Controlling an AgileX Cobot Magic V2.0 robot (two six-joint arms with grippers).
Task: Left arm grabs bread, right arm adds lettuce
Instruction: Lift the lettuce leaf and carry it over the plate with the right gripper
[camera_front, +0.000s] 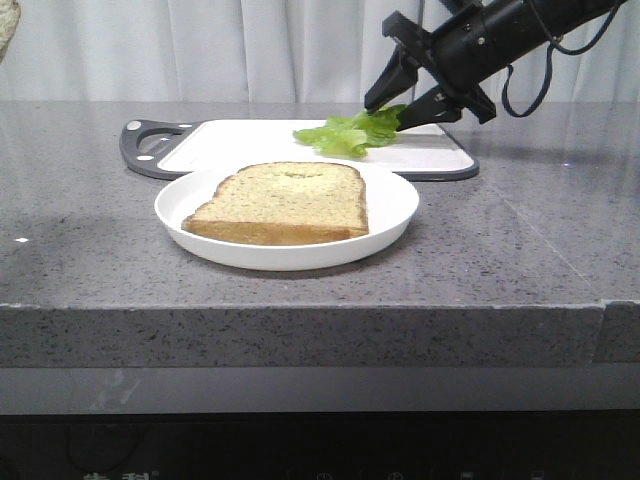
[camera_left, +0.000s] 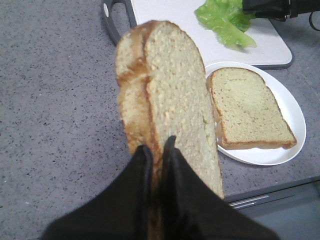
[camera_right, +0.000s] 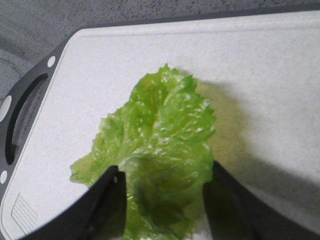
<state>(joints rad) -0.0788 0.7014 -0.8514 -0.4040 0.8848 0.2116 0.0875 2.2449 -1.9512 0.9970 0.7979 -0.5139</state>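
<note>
In the left wrist view my left gripper (camera_left: 156, 147) is shut on the thick toasted bread slice (camera_left: 170, 85) and holds it on edge above the grey counter, beside the plate. The left arm is out of the front view. The frilly green lettuce leaf (camera_front: 345, 133) lies on the white cutting board (camera_front: 250, 140). My right gripper (camera_front: 388, 112) is open, tilted down over the leaf's right end. In the right wrist view its fingers (camera_right: 165, 172) stand either side of the lettuce (camera_right: 165, 120), not closed on it.
A thinner bread slice (camera_front: 285, 200) lies flat on a white plate (camera_front: 395, 215) in front of the board; it also shows in the left wrist view (camera_left: 247, 107). The board's dark handle (camera_front: 145, 145) points left. The counter's front edge is close to the plate.
</note>
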